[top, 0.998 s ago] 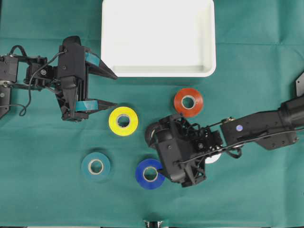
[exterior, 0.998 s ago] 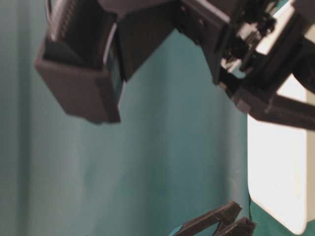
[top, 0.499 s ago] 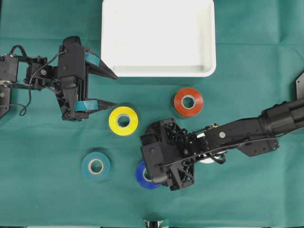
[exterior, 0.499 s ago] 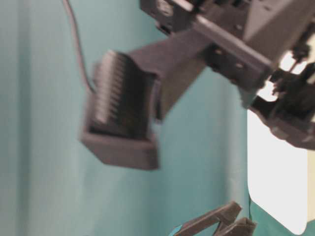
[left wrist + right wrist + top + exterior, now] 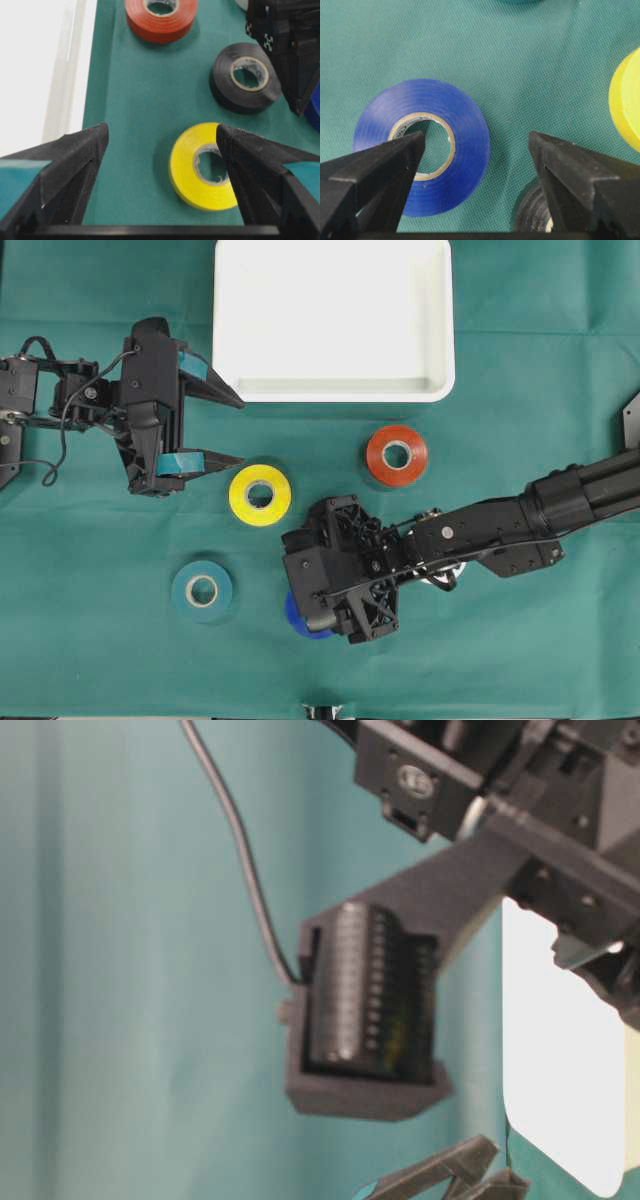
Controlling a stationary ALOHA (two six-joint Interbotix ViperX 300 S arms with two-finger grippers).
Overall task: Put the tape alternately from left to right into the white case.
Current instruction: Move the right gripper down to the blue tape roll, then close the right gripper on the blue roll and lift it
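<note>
Both grippers stand spread and empty. From overhead, the right gripper (image 5: 305, 605) hangs over the blue roll (image 5: 296, 618), which its black wrist hides except for a sliver. The left gripper (image 5: 222, 427) hovers wide apart by the near-left corner of the white case (image 5: 446, 340), just up-left of the yellow roll (image 5: 260, 495). Nothing shows inside the case, so I judge the task to be at its first pick. The red roll (image 5: 397, 455) lies below the case's right end and the teal roll (image 5: 202, 589) sits at lower left.

At table level, arm hardware blurs the foreground; only a slab of the case (image 5: 560, 1050) shows at right, and no rolls.

On the left wrist camera, yellow (image 5: 202, 167) lies flat between the spread fingers, with black (image 5: 245, 77) and red (image 5: 160, 17) beyond.

On the right wrist camera, blue (image 5: 422, 147) lies flat, its hole facing straight up; being round, it has no long axis to align with. One finger (image 5: 380, 167) overlaps the core, the other (image 5: 570, 165) stands well outside the rim near the black roll (image 5: 535, 212). Next, I judge, the hand must descend with the roll's wall between its fingers, then close.
</note>
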